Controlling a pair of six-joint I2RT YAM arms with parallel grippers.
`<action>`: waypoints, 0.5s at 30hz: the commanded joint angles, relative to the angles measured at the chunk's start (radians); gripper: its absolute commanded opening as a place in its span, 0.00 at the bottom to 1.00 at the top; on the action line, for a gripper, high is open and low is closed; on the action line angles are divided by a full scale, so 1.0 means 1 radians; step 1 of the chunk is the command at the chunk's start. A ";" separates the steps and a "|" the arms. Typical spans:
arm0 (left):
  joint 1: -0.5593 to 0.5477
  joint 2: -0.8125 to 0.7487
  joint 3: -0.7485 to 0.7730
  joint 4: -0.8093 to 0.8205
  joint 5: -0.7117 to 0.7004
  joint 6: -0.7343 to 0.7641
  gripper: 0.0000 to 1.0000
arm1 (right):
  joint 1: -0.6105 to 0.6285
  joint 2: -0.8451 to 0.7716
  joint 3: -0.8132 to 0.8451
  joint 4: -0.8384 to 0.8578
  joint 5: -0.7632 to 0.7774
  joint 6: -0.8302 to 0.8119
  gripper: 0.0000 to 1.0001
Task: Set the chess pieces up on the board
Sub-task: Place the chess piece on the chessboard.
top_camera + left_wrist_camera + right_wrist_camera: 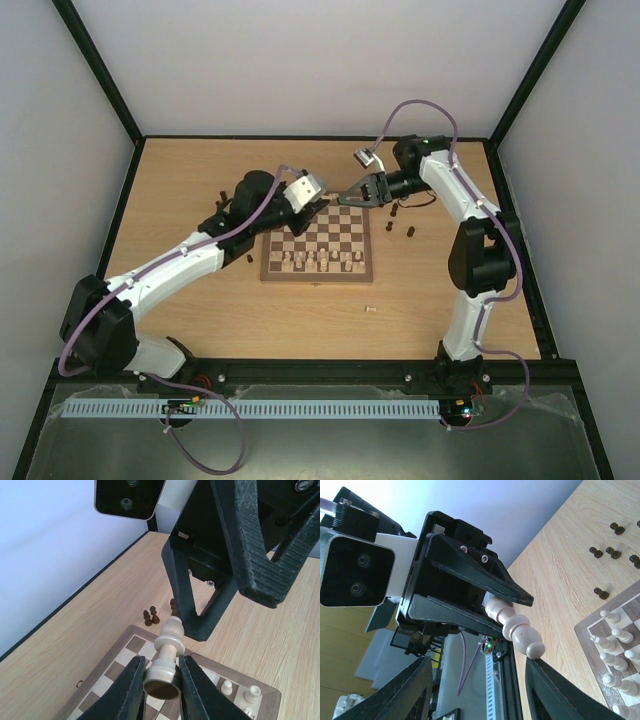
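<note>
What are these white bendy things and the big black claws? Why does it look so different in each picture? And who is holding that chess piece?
The white bendy things are two robot arms. Each ends in a black claw with two fingers, called a gripper. One picture comes from a camera high above. The other two come from small cameras on the arms' wrists, so the claws look huge there.

On the wooden table lies the chessboard, with pale chess pieces standing along its near edge. Some dark pieces wait on the table beside it.

The left gripper is pinching one pale piece by its base, above the board. The right gripper is right in front of it, fingers apart, with the tip of one finger by that piece's top, not touching it.
</note>
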 commanded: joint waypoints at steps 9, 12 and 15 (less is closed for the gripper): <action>0.014 -0.046 -0.003 0.039 0.039 -0.020 0.07 | 0.028 0.040 0.074 -0.048 -0.057 0.047 0.50; 0.021 -0.058 -0.004 0.041 0.047 -0.026 0.06 | 0.029 0.049 0.074 -0.048 -0.060 0.046 0.49; 0.023 -0.064 -0.012 0.042 0.064 -0.028 0.06 | 0.030 0.054 0.083 -0.047 -0.072 0.047 0.48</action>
